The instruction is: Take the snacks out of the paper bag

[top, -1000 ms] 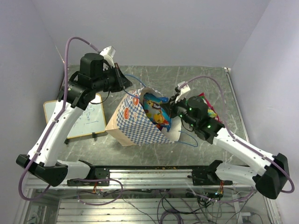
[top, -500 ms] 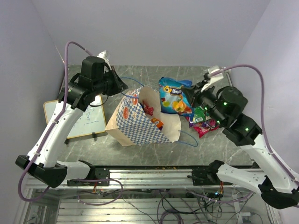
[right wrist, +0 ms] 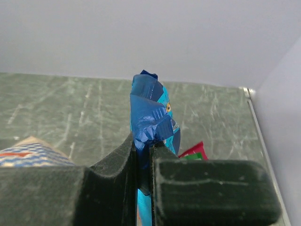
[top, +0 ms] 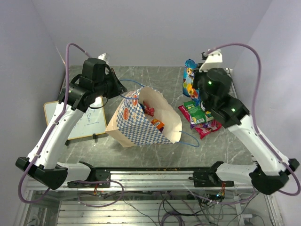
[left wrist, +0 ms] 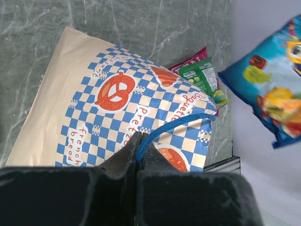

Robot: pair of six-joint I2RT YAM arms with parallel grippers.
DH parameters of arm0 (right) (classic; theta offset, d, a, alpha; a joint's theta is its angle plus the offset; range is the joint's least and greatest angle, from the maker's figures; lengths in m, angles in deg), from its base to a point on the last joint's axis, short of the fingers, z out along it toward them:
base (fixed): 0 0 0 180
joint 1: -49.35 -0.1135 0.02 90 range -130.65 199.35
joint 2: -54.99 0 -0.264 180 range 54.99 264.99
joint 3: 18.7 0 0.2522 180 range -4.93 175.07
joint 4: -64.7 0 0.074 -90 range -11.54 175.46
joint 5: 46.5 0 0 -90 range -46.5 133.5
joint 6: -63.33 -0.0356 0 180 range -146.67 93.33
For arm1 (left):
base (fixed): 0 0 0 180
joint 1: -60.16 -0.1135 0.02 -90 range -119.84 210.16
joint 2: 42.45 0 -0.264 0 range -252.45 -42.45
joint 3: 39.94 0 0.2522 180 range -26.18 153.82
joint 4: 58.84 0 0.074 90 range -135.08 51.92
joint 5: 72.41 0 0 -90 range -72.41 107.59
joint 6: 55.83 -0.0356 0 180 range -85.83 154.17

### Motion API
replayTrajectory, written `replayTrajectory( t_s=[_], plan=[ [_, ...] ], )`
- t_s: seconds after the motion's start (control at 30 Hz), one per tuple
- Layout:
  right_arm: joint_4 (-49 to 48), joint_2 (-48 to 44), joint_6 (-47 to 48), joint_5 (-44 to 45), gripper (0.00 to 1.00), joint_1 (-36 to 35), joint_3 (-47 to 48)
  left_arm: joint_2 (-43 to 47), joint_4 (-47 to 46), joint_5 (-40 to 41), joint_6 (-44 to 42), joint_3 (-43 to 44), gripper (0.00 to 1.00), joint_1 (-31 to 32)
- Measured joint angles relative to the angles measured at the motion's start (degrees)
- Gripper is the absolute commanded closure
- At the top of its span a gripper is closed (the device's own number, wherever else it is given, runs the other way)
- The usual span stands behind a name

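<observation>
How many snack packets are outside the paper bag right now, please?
At least 4: a blue packet in the right pincer, a green packet on the table, two pink-red packets partly beneath it. Others may hide underneath.

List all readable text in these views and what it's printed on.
"Baguette": paper bag, checkered side.
"Pretze", end hidden: same bag.
"french bread": same bag.
Green packet, blue packet, writing board: print too small or blurred to read.

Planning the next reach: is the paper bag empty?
Not empty. The top view shows the paper bag open, with a red packet and an orange packet inside.
</observation>
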State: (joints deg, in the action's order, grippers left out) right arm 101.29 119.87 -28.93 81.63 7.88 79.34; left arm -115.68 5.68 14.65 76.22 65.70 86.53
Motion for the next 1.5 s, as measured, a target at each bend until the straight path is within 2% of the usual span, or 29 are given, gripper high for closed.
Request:
replayTrajectory(
  t_s=[0.1,0.3,0.7,0.9,1.07,1.2,1.5],
  plan=[
    [0.9,4.5,-3.1,-0.3,1.00,3.8,-0.5,0.2,0.2,0.0,0.0,0.0,0.93,0.0],
    [2.3,9.4,-14.9,-7.4,1.00,12.7,-3.9,1.1,0.2,-0.5,0.0,0.0,0.93,0.0],
    [2.4,10.7,-36.6,-15.3,1.00,24.4,-9.2,1.2,1.5,-2.1,-0.6,0.0,0.93,0.0],
    [2.1,8.0,-42.8,-20.9,1.00,32.3,-19.3,1.2,1.5,-3.5,-0.9,0.0,0.93,0.0],
    [2.3,4.9,-44.2,-23.8,1.00,38.9,-25.8,1.0,0.9,-5.5,-1.5,0.0,0.93,0.0],
    [2.0,2.3,-42.6,-23.5,1.00,39.3,-28.8,0.9,0.0,-6.9,-2.0,0.0,0.93,0.0],
    [-0.9,-2.2,-38.1,-18.9,1.00,41.3,-42.8,0.3,-1.4,-8.4,-2.4,0.0,0.93,0.0]
  ],
)
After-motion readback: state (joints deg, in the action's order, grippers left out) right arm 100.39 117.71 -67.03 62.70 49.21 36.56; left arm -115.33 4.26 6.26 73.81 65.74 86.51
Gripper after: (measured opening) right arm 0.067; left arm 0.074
